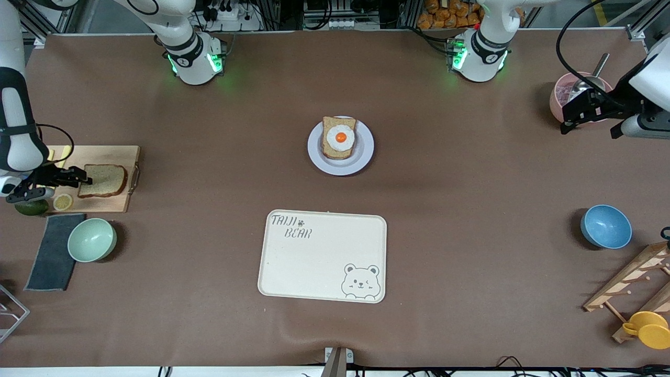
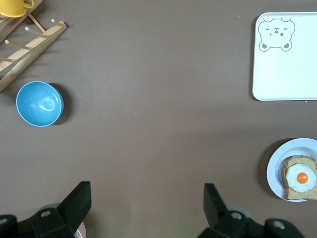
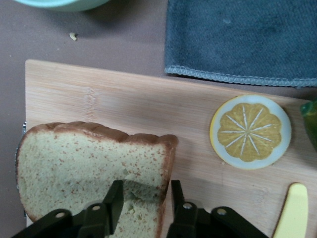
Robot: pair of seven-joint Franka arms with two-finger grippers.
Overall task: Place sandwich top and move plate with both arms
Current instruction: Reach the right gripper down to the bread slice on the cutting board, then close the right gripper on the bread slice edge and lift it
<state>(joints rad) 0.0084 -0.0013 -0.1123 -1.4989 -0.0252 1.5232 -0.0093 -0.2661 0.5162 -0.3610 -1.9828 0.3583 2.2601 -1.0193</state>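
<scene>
The sandwich top (image 1: 107, 180), a plain speckled tan slice, lies flat on the wooden cutting board (image 1: 104, 154) at the right arm's end of the table. My right gripper (image 1: 86, 180) is down on it. In the right wrist view its fingers (image 3: 113, 198) are closing astride the slice's crust edge, but are still apart. The lavender-grey plate (image 1: 366, 152) sits mid-table and bears a bread slice with a fried egg (image 1: 339, 137). My left gripper (image 1: 566, 125) hangs open and empty over the pink bowl (image 1: 561, 94). The left wrist view shows the plate (image 2: 275, 171) far off.
A lemon slice (image 1: 63, 201), a lime (image 1: 30, 208), a mint bowl (image 1: 91, 239) and a dark cloth (image 1: 52, 256) lie by the board. A cream bear tray (image 1: 323, 256) lies nearer the camera than the plate. A blue bowl (image 1: 606, 226), wooden rack (image 1: 628, 283) and yellow cup (image 1: 649, 329) are at the left arm's end.
</scene>
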